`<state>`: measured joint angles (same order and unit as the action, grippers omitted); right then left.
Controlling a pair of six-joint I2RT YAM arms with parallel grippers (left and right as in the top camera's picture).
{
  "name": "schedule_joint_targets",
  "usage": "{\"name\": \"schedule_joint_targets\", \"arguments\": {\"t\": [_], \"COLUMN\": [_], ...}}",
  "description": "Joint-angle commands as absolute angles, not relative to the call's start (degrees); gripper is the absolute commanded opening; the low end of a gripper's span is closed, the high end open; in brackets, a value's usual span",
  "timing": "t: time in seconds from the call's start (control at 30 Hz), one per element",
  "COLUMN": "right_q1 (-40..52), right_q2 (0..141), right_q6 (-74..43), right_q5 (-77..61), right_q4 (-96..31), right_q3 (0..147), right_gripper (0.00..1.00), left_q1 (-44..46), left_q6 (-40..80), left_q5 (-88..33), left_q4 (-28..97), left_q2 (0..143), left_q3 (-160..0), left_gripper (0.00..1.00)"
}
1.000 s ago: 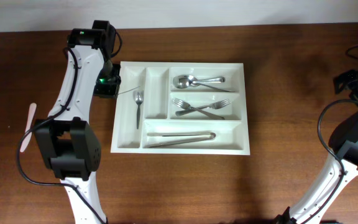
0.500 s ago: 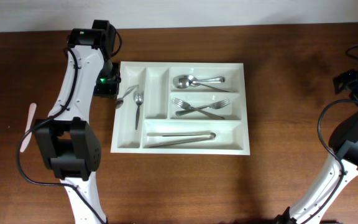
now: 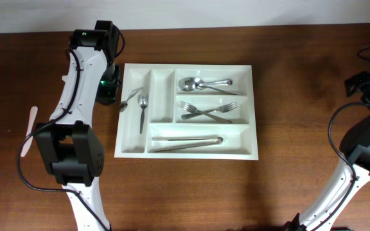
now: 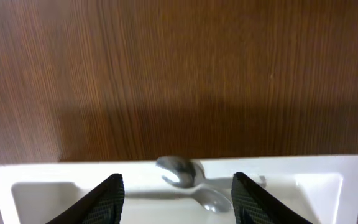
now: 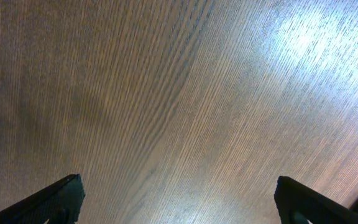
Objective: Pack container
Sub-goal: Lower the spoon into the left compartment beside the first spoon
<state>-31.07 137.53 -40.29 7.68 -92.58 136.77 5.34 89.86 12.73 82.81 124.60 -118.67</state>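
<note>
Two arms: one on each side of the container (image 3: 162,96); the left one reaches to its left rim, the right one is well off its right side
Container: white tray lying flat on the wooden table (image 3: 300,186); two narrow upright compartments in its left part, three long ones stacked in its right part
Left gripper (image 4: 178,190): released, fingers (image 4: 109,198) spread wide and gripping nothing; it hangs just outside the container's left rim, with the spoon (image 4: 174,171) seen between the fingers
Spoon: bowl resting on the container's left rim; handle slanting into the leftmost upright compartment; apart from both fingers
Small teaspoon (image 3: 143,110): lengthwise in that same compartment, just beside the spoon
Upper long compartment: spoons (image 3: 204,83) lying along it
Middle long compartment: crossed forks (image 3: 205,110)
Lower long compartment: tongs (image 3: 186,142) along its length
Right gripper (image 5: 182,205): released, fingers far apart over bare wood; away from the container
Pale flat stick (image 3: 29,131): on the table, well to the left of the container, beyond the left arm
</note>
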Motion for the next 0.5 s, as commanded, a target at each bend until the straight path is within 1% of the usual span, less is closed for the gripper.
{"name": "schedule_joint_targets", "arguments": {"t": [0.0,0.03,0.07,0.17,0.23,0.27,0.37,0.4,0.47], "right_q1": [-30.83,-30.83,-30.83,-30.83,-30.83,-30.83,-30.83,-30.83,-30.83], "right_q2": [135.11,135.11,135.11,135.11,135.11,135.11,135.11,135.11,135.11], "right_q6": [-40.27,-40.27,-40.27,-40.27,-40.27,-40.27,-40.27,-40.27,-40.27], "right_q5": [8.21,8.21,8.21,8.21,8.21,8.21,8.21,8.21,8.21], "right_q4": [-92.58,-92.58,-92.58,-92.58,-92.58,-92.58,-92.58,-92.58,-92.58], "right_q3": [137.16,137.16,137.16,137.16,137.16,137.16,137.16,137.16,137.16], "right_gripper": [0.99,0.99,0.99,0.99,0.99,0.99,0.99,0.99,0.99], "left_q1": [5.21,5.21,5.19,4.91,4.08,3.46,1.15,0.34,-1.06], "left_q6": [76.62,71.55,63.9,51.64,43.83,40.8,35.11,34.85,33.54], "left_q5": [17.43,17.52,17.28,16.27,14.15,12.78,9.8,10.17,10.46], "left_q4": [80.23,78.74,76.84,75.0,74.3,74.02,73.93,74.15,74.06], "left_q2": [125.12,125.6,126.34,127.94,129.51,130.08,130.91,130.91,130.91], "left_q3": [-119.0,-118.98,-118.96,-118.87,-118.87,-118.87,-118.87,-118.87,-118.87], "left_gripper": [0.58,0.58,0.57,0.57,0.55,0.51,0.48,0.42,0.28]}}
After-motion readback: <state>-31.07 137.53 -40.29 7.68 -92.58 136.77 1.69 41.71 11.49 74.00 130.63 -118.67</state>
